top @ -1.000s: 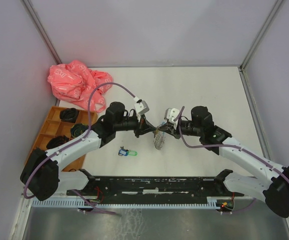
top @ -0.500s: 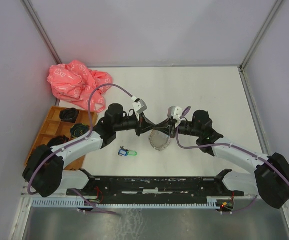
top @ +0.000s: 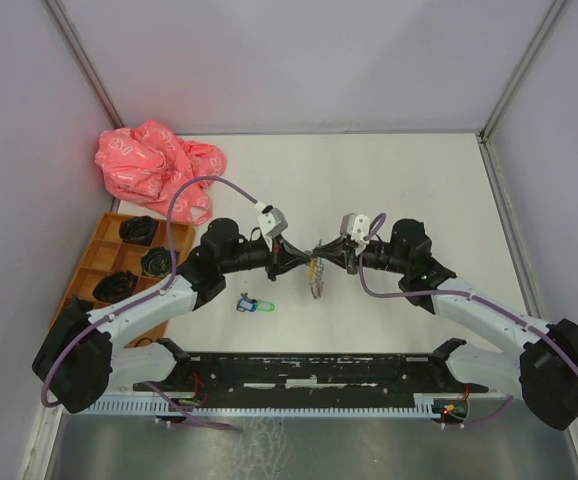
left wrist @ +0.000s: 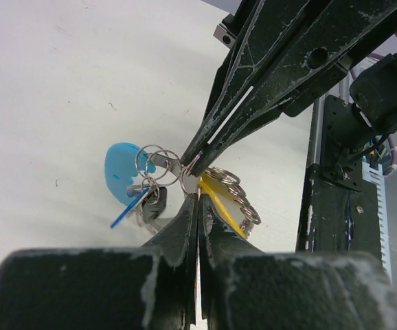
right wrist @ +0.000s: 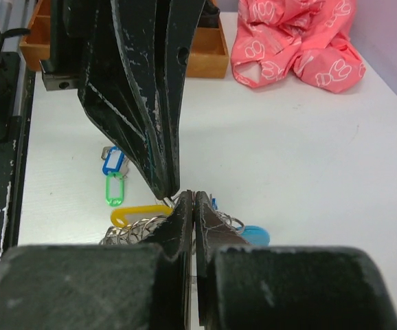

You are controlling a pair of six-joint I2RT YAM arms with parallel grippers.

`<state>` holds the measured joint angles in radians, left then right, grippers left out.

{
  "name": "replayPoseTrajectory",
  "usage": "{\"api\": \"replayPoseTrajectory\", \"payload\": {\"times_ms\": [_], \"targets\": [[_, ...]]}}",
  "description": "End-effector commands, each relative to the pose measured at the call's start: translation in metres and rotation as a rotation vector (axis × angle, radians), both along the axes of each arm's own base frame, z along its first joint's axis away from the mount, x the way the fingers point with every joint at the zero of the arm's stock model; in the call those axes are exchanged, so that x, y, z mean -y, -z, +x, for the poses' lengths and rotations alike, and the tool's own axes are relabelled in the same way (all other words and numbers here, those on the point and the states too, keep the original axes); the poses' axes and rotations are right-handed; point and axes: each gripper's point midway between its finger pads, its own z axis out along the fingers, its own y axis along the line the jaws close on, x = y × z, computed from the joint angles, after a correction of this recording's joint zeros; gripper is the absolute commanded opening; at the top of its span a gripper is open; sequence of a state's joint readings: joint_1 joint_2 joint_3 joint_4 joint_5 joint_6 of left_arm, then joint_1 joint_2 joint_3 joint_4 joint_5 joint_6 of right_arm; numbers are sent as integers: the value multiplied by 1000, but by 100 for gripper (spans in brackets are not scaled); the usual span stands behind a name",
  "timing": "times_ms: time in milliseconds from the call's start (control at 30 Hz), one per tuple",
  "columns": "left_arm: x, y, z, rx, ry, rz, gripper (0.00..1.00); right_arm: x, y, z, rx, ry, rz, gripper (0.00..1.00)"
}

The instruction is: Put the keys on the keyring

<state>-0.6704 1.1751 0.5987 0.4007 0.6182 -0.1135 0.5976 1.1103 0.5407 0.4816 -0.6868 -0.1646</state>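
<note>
While two keys (top: 253, 305) lie loose nearest the front: they are not on the ring yet; the step looks like holding the ring ready to slip a key on
Keyring (top: 316, 276): held between both tips, a yellow tag (left wrist: 219, 201) hanging on it; next, the ring likely needs prying apart gently, without dropping it
Left gripper (left wrist: 197, 199): jaws tight together, pinching the ring's thin wire
Right gripper (left wrist: 190, 157): jaws tight together, nipping the ring from the other side
Pink bag (top: 154, 165): far back, left

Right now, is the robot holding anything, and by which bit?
The left end effector and right end effector both pinch the keyring by its top rings.
</note>
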Motion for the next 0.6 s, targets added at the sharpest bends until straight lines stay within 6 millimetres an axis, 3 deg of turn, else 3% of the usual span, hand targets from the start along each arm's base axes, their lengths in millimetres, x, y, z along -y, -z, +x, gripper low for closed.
{"api": "replayPoseTrajectory", "payload": {"times_ms": [0,167,267,567], "targets": [[1,-7,-6,48,33,2,3,2,-28,8,81,14,-7,1],[1,1,-4,36,28,25,3,-1,-28,5,78,-10,10,1],[-3,4,2,44,-15,38,22,-2,-35,5,102,-9,38,1],[-16,-10,7,140,-38,-19,49,-5,-42,-5,124,-69,66,1]]}}
